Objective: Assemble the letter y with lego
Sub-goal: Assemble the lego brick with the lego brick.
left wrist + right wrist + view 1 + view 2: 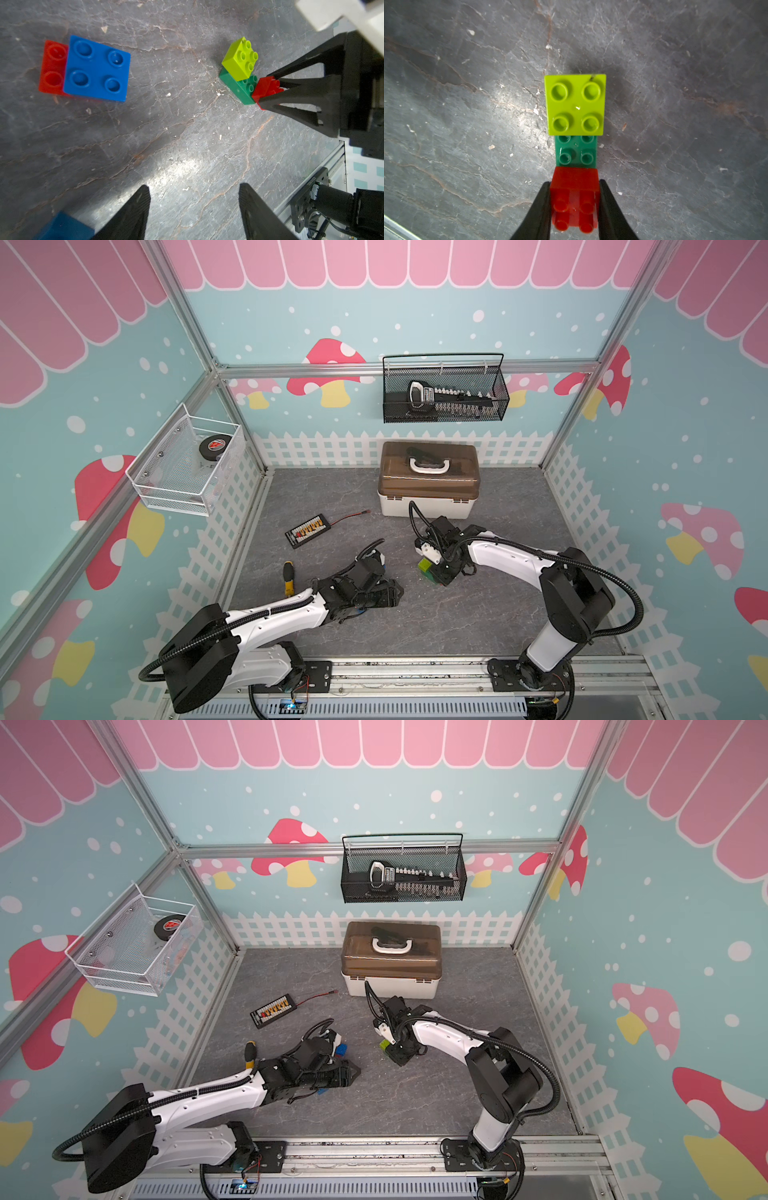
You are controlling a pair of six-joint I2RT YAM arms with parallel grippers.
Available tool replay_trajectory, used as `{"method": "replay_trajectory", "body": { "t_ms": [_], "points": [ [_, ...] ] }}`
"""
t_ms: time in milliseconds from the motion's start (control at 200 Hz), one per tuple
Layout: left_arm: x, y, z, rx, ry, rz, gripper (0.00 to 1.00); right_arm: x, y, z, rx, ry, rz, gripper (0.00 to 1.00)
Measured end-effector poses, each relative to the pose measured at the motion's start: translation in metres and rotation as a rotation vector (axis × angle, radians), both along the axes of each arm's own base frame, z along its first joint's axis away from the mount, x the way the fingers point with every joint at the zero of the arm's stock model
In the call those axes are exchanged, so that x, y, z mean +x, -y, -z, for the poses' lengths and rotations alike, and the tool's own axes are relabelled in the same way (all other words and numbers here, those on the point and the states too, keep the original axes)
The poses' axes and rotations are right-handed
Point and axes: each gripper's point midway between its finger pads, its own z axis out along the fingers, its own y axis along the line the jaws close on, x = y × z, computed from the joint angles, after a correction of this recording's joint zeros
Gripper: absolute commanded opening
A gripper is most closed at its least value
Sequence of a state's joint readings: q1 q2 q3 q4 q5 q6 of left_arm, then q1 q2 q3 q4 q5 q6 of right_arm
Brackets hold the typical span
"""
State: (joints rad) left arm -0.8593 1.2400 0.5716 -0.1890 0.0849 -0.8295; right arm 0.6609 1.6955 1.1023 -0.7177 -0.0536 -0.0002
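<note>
Right pincer (574, 183) pinches the red brick (575, 199) touching the dark green bar (576, 151); left pincer (193, 187) stands spread.

Lime-green brick (575, 104): square, studs up, seated on one end of dark green brick (576, 151), a longer bar lying flat with its middle studs bare.
First red brick (574, 178): square, tilted, touching the bar's other end, pinched in right gripper (574, 184).
Blue brick (96, 68): square, studs up, stacked offset on second red brick (52, 68), which shows two studs; the pair lies well apart from the bar.
Second blue brick (64, 226): partly in view, blurred.
</note>
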Motion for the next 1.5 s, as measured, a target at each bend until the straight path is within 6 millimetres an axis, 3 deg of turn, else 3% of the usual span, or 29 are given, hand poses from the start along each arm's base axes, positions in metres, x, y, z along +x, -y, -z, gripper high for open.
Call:
{"method": "replay_trajectory", "body": {
  "t_ms": [1501],
  "points": [
    [-0.0011, -0.0044, 0.0031, 0.014, -0.004, -0.007, 0.69, -0.0028, 0.0013, -0.0002, 0.009, 0.003, 0.004, 0.22]
  ]
}}
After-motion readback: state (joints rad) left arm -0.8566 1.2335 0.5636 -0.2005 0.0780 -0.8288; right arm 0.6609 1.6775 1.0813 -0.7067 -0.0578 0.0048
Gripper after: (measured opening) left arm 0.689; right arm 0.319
